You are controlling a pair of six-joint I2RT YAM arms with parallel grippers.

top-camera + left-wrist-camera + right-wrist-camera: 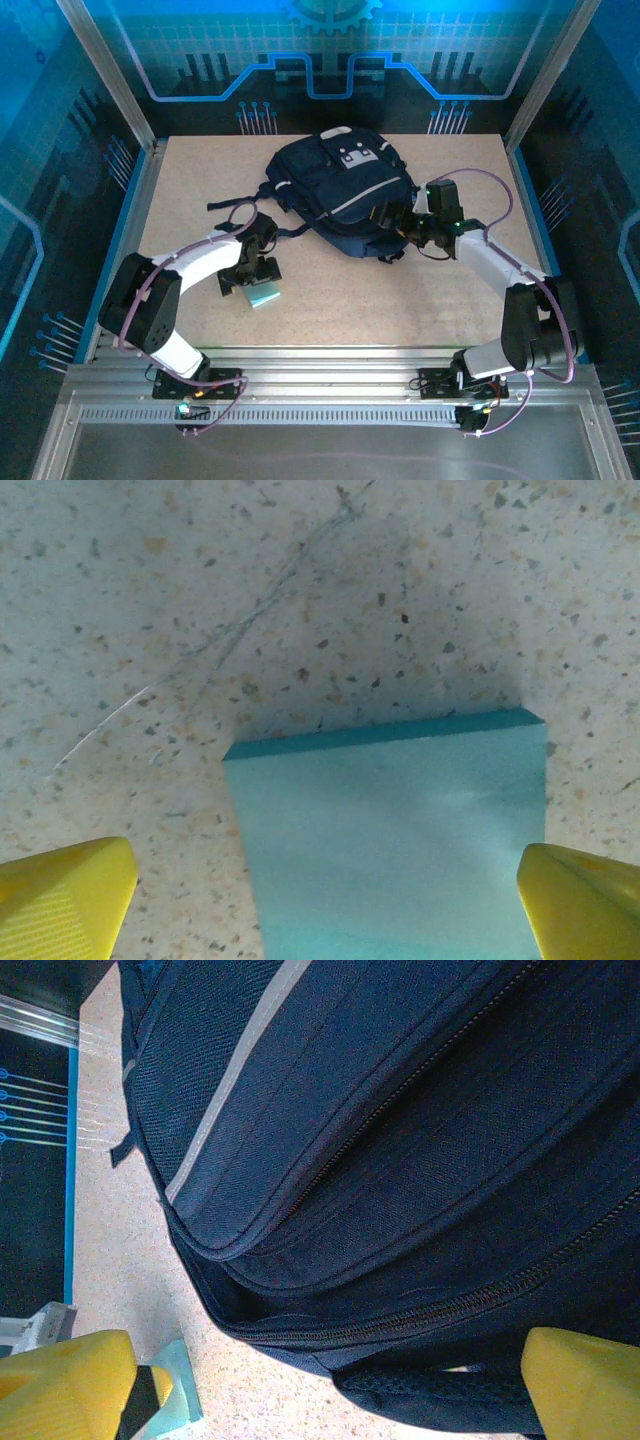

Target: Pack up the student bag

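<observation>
The student bag, dark navy with grey patches and a pale stripe, lies flat at the middle back of the table. Up close in the right wrist view the bag shows a closed zipper along its side. My right gripper is open at the bag's near right edge, and its yellow fingertips flank that zippered side with nothing held. A flat teal pad lies on the table at front left. My left gripper hangs open just above the pad, one fingertip on each side.
Dark bag straps trail left from the bag toward my left arm. The speckled tabletop is fenced by metal rails and blue panels. The teal pad also shows at the lower left of the right wrist view.
</observation>
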